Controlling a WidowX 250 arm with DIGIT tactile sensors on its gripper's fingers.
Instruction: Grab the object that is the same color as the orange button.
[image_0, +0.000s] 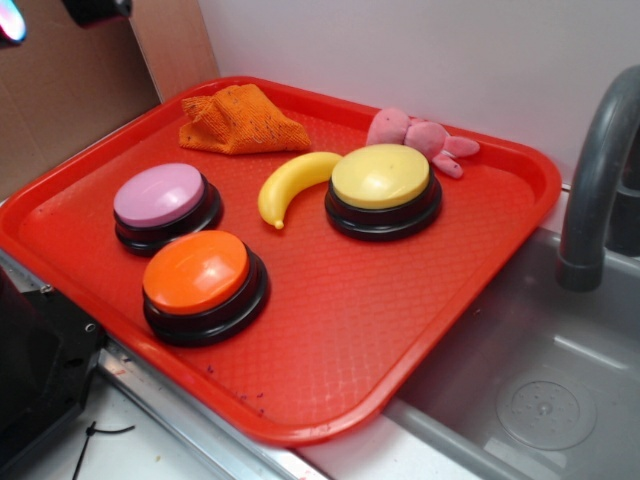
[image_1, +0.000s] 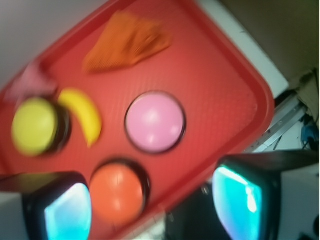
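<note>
Exterior view: red tray (image_0: 420, 330) sits beside a grey sink basin (image_0: 540, 390) with a dark faucet (image_0: 598, 180) at right. Orange mesh cloth (image_0: 240, 122) lies bunched at the far left corner of the tray, touching nothing else. Orange button (image_0: 203, 283) stands at the near left, just beside the pink button (image_0: 165, 205) behind it. Yellow button (image_0: 383, 188) stands toward the far right; a banana (image_0: 293, 183) lies between it and the pink button, close to the yellow one. Pink plush toy (image_0: 425, 138) lies behind the yellow button at the far rim.

Wrist view, blurred: gripper (image_1: 152, 205) hangs above the tray's near edge, fingers (image_1: 60, 207) spread wide, nothing between them. Orange button shows between the fingers, below. Cloth (image_1: 127, 42) lies well apart from the gripper, at the tray's opposite end.
</note>
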